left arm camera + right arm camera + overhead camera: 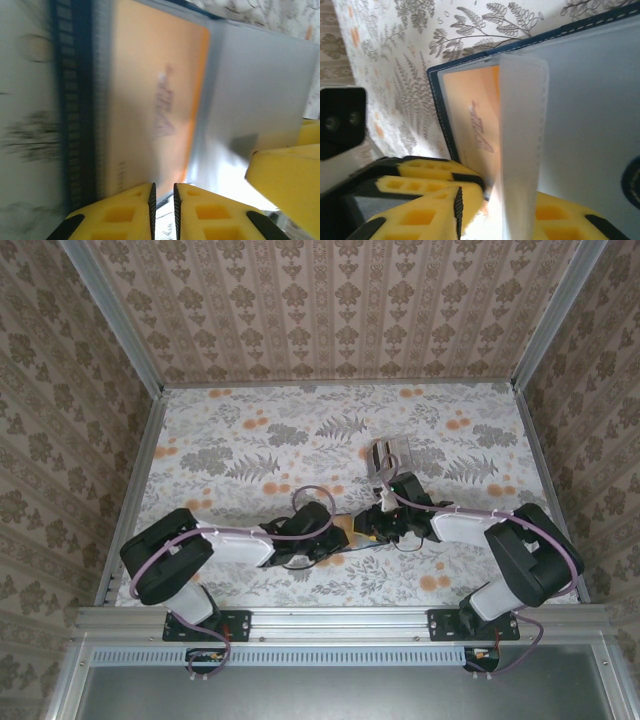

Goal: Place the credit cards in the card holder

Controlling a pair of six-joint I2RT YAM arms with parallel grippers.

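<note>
The dark navy card holder (436, 95) lies open between both grippers near the table's middle (357, 524). A gold-orange credit card (150, 100) sits partly inside one of its clear sleeves, and it also shows in the right wrist view (470, 117). My left gripper (162, 192) is part open at that card's near edge. A translucent sleeve leaf (520, 140) stands upright between the fingers of my right gripper (500, 197), resting against the right finger; a gap shows on the other side. The remaining grey-beige credit cards (390, 455) lie stacked farther back.
The floral tablecloth (250, 440) covers the table, walled in by patterned panels and metal rails (135, 480). My left gripper's yellow fingers (432, 172) crowd the holder's near corner, and a right finger (287, 185) overlaps the grey sleeve.
</note>
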